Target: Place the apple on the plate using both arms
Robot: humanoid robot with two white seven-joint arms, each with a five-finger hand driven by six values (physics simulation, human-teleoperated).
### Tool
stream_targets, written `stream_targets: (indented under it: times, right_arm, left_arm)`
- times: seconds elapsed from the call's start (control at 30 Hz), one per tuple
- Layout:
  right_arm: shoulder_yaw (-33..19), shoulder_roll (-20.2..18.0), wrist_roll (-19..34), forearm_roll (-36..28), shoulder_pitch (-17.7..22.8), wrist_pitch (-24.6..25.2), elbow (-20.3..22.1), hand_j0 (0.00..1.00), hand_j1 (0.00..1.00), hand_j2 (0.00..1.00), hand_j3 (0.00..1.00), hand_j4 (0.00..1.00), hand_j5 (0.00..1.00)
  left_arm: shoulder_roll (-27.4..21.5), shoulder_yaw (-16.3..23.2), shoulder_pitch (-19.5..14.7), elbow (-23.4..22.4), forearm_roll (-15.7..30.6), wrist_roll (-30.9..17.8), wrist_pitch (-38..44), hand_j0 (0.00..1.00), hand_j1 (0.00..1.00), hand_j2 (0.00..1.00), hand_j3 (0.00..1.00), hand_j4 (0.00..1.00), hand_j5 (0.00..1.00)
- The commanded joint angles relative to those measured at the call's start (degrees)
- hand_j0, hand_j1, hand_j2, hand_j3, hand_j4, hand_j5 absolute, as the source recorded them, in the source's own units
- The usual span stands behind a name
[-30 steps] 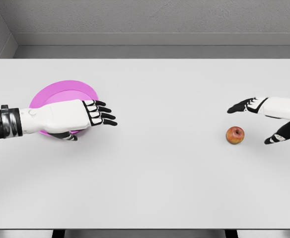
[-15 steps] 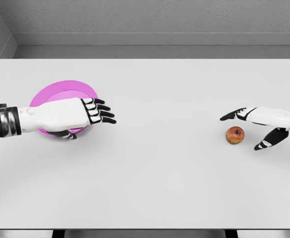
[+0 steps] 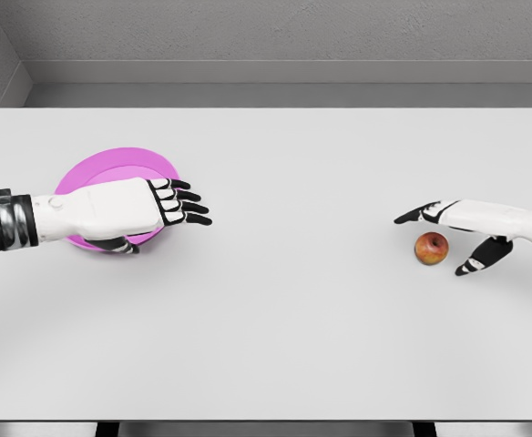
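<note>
A small red-yellow apple point(image 3: 432, 248) lies on the white table point(image 3: 284, 346) at the right. My right hand point(image 3: 429, 235) is open and spans it: the fingers point(image 3: 412, 216) reach past its far side and the thumb point(image 3: 471, 265) stands at its near right, with no clear contact. A magenta plate point(image 3: 120, 167) rests at the left. My left hand point(image 3: 161, 217) lies flat over the plate's near half, open, with fingers pointing right past the rim and the thumb point(image 3: 125, 245) tucked at the near rim. The plate's near half is hidden.
A grey wall and ledge run behind the table's far edge. The table's near edge crosses the bottom of the view. Bare white tabletop spans the stretch between the plate and the apple.
My right hand has slid left and lowered, so its fingers and thumb now bracket the apple. My left hand shifted slightly left over the plate. Apple and plate have not moved.
</note>
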State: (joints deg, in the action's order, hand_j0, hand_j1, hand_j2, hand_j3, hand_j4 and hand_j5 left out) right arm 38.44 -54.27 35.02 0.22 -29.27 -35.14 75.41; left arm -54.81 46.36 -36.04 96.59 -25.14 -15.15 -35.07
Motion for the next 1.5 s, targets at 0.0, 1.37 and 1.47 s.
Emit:
stream_targets:
  times: [0.0, 1.37, 1.47]
  right_arm:
    - [0.1, 0.6, 0.0, 0.0, -0.1, 0.1, -0.8, 1.00, 1.00, 1.00, 1.00, 1.00, 1.00]
    - [1.7, 3.2, 0.0, 1.1, -1.9, 0.1, -4.8, 0.81, 0.81, 0.81, 0.81, 0.81, 0.81]
    - [1.7, 3.2, 0.0, 1.1, -1.9, 0.1, -4.8, 0.72, 0.72, 0.72, 0.72, 0.72, 0.72]
  left_arm:
    - [0.0, 0.0, 0.0, 0.0, 0.4, 0.0, 0.1, 1.00, 1.00, 1.00, 1.00, 1.00, 1.00]
    - [0.0, 0.0, -0.2, -0.4, 0.3, 0.0, 0.1, 1.00, 1.00, 1.00, 1.00, 1.00, 1.00]
    - [0.0, 0.0, -0.1, -0.4, 0.3, 0.0, 0.1, 1.00, 1.00, 1.00, 1.00, 1.00, 1.00]
